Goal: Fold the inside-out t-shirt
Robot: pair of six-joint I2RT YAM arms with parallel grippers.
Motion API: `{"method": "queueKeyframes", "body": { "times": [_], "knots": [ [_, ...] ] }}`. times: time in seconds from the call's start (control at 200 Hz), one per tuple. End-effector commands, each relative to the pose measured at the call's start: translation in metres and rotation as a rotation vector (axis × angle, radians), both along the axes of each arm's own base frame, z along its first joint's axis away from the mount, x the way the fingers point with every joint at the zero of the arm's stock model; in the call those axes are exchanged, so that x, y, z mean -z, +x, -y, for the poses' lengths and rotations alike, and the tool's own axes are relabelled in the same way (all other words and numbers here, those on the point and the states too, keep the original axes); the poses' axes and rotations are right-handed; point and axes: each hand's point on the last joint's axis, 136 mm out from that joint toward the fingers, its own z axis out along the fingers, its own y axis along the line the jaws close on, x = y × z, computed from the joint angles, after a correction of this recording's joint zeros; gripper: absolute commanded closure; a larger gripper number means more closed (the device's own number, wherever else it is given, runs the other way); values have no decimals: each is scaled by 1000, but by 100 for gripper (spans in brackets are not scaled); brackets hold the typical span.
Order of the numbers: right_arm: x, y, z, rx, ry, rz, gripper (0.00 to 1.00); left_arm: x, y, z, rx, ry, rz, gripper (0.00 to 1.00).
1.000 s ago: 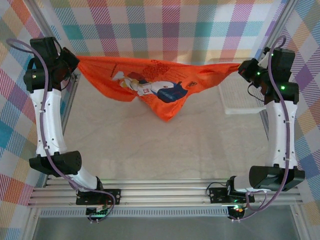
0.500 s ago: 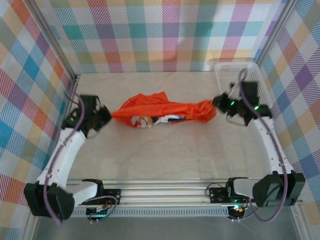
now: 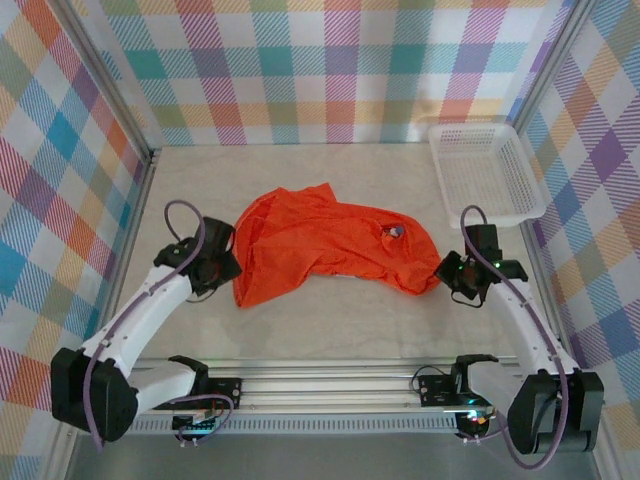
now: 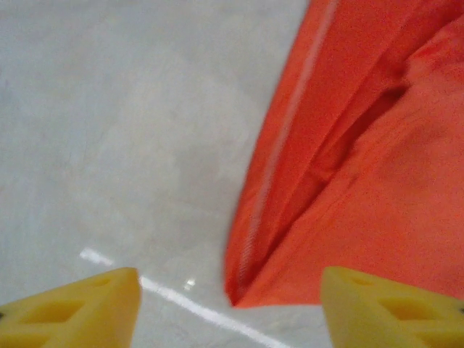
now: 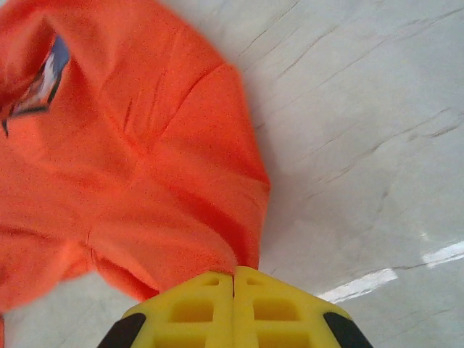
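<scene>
Top view: the inside-out t-shirt (image 3: 320, 245) lies crumpled mid-bench (image 3: 330, 325), a bit of print (image 3: 392, 232) showing near its right end. The left end effector (image 3: 215, 262) sits just beside the shirt's left edge, the right end effector (image 3: 447, 272) at its right tip. A white mesh basket (image 3: 485, 170) sits far right, well apart.

Left wrist: I see the left end effector (image 4: 230, 283) with yellow fingers (image 4: 72, 308) spread apart, gripping nothing. The shirt's (image 4: 362, 181) hemmed corner lies on the bench (image 4: 109, 145) between them.

Right wrist: the right end effector (image 5: 233, 279) has its fingers pressed together, and a fold of the shirt (image 5: 145, 167) runs into their tips, pinched.
</scene>
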Motion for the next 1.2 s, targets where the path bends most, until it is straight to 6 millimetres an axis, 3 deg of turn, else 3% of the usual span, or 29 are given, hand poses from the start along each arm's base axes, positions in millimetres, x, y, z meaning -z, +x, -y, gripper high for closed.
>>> {"method": "queueKeyframes", "body": {
  "times": [0.0, 0.21, 0.305, 0.55, 0.785, 1.1, 1.195],
  "knots": [
    [-19, 9, 17, 40, -59, 72, 100, 0, 20, 0, 27, -15, -7, 47],
    [-12, 14, 6, 18, 6, 61, 100, 25, 66, 54, 173, -248, -34, 67],
    [-9, 14, 2, 12, 26, 64, 100, 36, 81, 64, 195, -278, -42, 70],
    [-8, 14, -4, -10, 58, 60, 100, 64, 101, 69, 178, -275, -104, 71],
    [-10, 13, -9, -29, 77, 62, 100, 77, 120, 68, 182, -237, -116, 68],
    [-4, 14, -18, -46, 131, 50, 100, 75, 137, 72, 195, -233, -90, 70],
    [-3, 14, -19, -51, 133, 50, 100, 71, 139, 71, 204, -222, -92, 59]
  ]
}}
